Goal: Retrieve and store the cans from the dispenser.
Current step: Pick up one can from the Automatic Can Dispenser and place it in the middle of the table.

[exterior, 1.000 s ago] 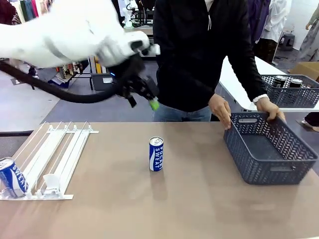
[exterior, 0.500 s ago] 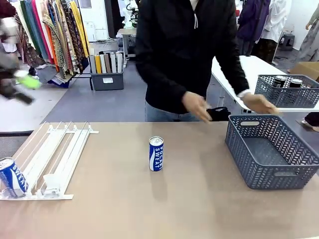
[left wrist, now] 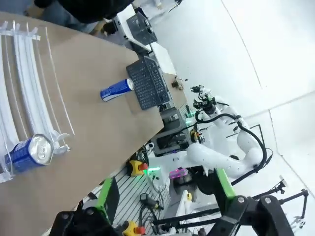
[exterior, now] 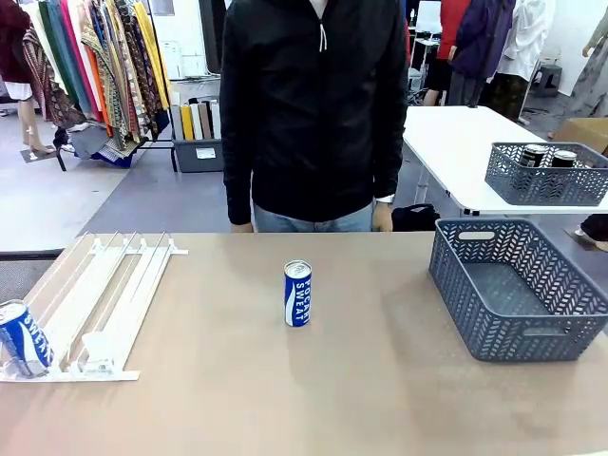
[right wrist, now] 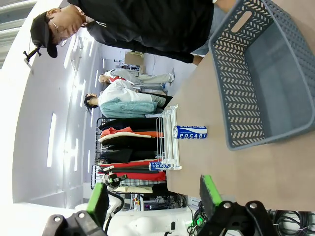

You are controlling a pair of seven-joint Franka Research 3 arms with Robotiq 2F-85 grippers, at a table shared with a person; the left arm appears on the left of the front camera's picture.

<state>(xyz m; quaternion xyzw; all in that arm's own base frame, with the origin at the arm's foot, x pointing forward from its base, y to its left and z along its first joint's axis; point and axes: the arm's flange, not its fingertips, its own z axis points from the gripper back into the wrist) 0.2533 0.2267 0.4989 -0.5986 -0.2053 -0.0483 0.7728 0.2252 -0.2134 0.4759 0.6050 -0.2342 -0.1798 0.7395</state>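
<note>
One blue Pocari Sweat can (exterior: pixel 297 294) stands upright in the middle of the table, apart from everything. A second blue can (exterior: pixel 21 339) rests at the low end of the white dispenser (exterior: pixel 104 304), against its stopper. From high above the table, the left wrist view shows that can (left wrist: pixel 32 152), the dispenser rails (left wrist: pixel 24 73) and the middle can (left wrist: pixel 116 90). My left gripper (left wrist: pixel 165 196) is open and holds nothing. My right gripper (right wrist: pixel 153 196) is open too, far from the middle can (right wrist: pixel 190 132) and the dispenser (right wrist: pixel 170 137).
An empty grey lattice basket (exterior: pixel 518 290) sits on the table's right side. The person (exterior: pixel 313 104) stands at the far edge, arms down. On a white table behind, another basket (exterior: pixel 546 171) holds black cans.
My left arm swung off to the left and left the front view. The person let go of the grey basket, drew both hands back and stood upright.
</note>
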